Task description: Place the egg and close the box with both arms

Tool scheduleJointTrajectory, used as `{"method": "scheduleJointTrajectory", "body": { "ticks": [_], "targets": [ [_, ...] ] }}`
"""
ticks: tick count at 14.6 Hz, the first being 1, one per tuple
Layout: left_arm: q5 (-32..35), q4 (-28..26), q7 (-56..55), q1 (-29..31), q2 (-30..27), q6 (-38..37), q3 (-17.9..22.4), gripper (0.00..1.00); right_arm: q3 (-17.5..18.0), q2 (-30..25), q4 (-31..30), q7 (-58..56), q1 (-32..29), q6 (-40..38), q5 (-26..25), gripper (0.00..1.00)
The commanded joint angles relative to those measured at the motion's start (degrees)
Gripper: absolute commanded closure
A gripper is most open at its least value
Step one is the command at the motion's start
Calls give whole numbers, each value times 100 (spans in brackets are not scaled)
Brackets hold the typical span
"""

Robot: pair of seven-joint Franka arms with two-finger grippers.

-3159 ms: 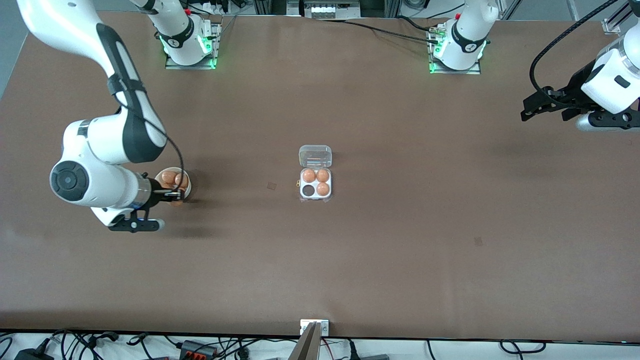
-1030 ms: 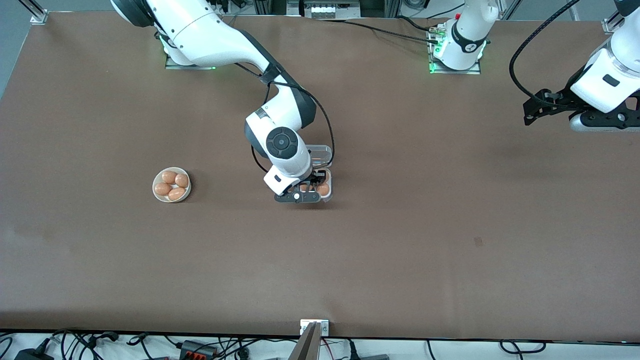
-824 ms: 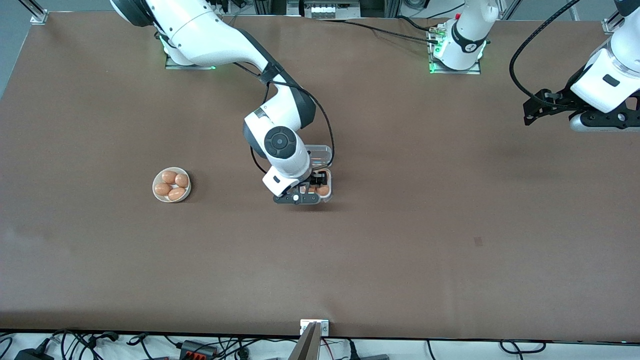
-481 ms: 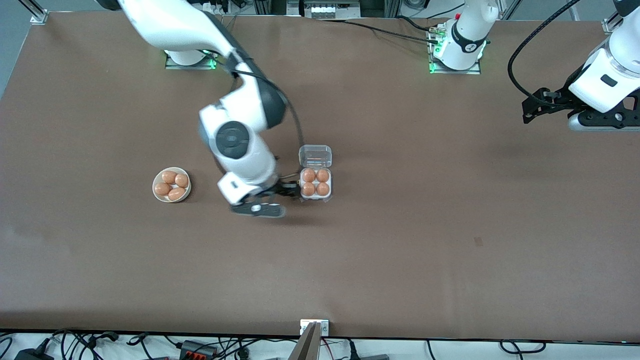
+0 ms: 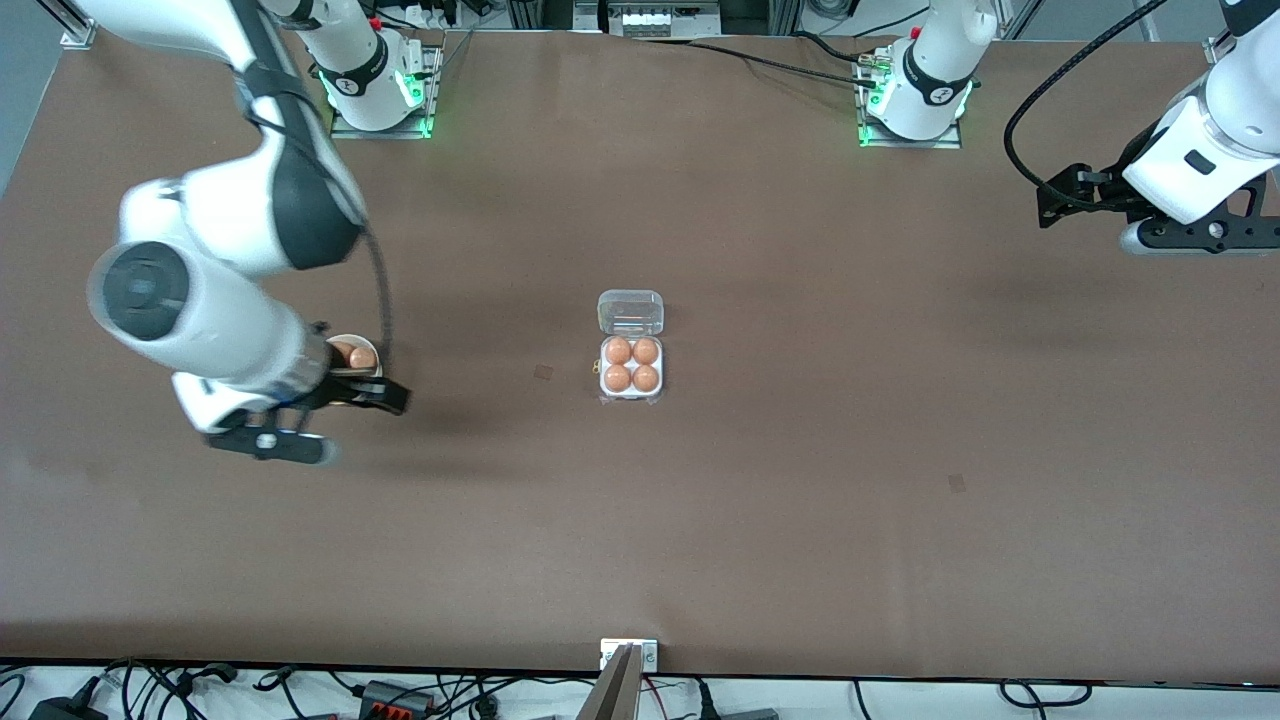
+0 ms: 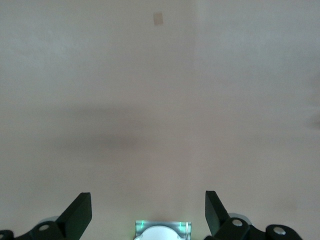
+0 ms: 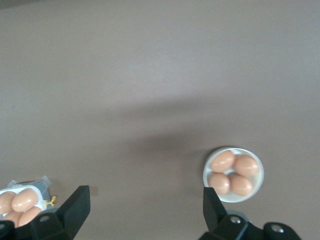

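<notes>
The right pincer (image 5: 385, 397), fingers spread and empty, has withdrawn from the box (image 5: 631, 367) to above the bowl (image 5: 350, 345). The box, mid-surface, now holds four orange-tan eggs, including the egg (image 5: 617, 378); its clear lid lies open. The left pincer (image 6: 148, 212) waits, open and empty.

Brown bench (image 5: 800, 500). Box (image 5: 631, 366) at ctr, lid open, 4 eggs in tray. Cream bowl (image 7: 233, 174) w/ 4 eggs toward right arm's end, well apart from box. Two small dark marks on bench surface (image 5: 543, 372).

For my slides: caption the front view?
Four eggs fill the open box; right pincer open by the bowl.
</notes>
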Motion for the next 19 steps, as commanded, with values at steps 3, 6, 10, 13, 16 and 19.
{"method": "scheduleJointTrajectory", "body": {
  "ticks": [3,6,10,13,16,19],
  "targets": [
    [-68,135,82,6,354,-208,-27,0,4,-336,61,-413,-590,-455,-85,0],
    [-33,126,407,-20,372,-181,-27,3,-83,-556,71,-1324,-1144,-629,-41,0],
    [-103,109,381,-214,363,-462,-254,73,-732,-845,53,-2135,-1102,-753,-14,0],
    [-419,83,66,-214,355,-699,-589,93,-805,-1039,10,-2409,-1145,-1079,-14,0],
    [-674,30,-837,-214,355,-753,-1176,99,-796,-1557,-769,-2410,-1137,-852,3,0],
    [-683,-84,-1690,-223,600,-218,-2195,99,-796,-2128,-1816,-2340,-1128,-263,21,0]
  ]
}}
